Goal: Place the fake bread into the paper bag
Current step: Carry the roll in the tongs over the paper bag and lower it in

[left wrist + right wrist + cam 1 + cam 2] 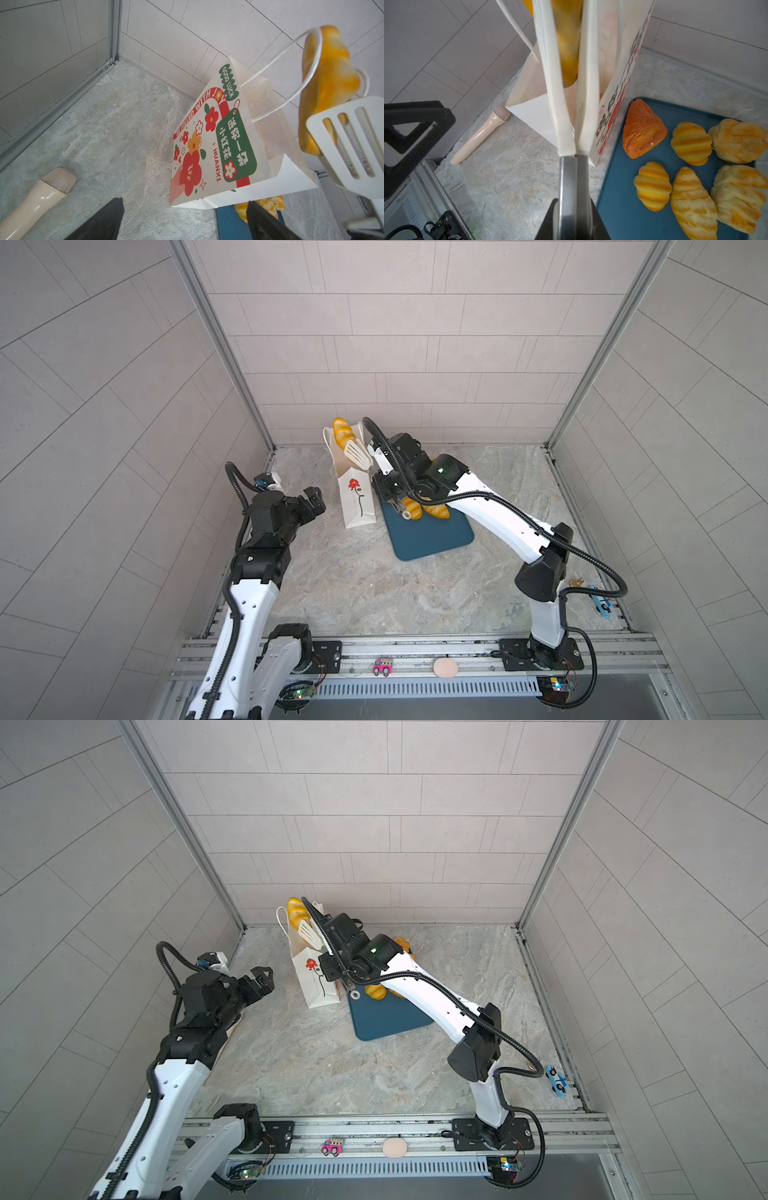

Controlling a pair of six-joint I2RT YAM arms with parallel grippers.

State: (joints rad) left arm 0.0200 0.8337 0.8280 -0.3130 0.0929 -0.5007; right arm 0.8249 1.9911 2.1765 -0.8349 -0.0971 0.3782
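At left, the left end effector [316, 498] hangs wide open, apart from the upright paper bag [355, 499]. At the bag's mouth, white slotted tongs [356, 454] pinch a long yellow loaf [343, 433] of fake bread. The right end effector [572, 205] clamps the tongs by their handle, and six more pastries [691, 141] lie on the blue tray [432, 539] at right. The loaf could snag a cord handle [318, 49] or tip the bag, which nothing steadies.

Beige microphone [37, 200], pink truck [382, 668] and blue car [556, 1080] lie well apart
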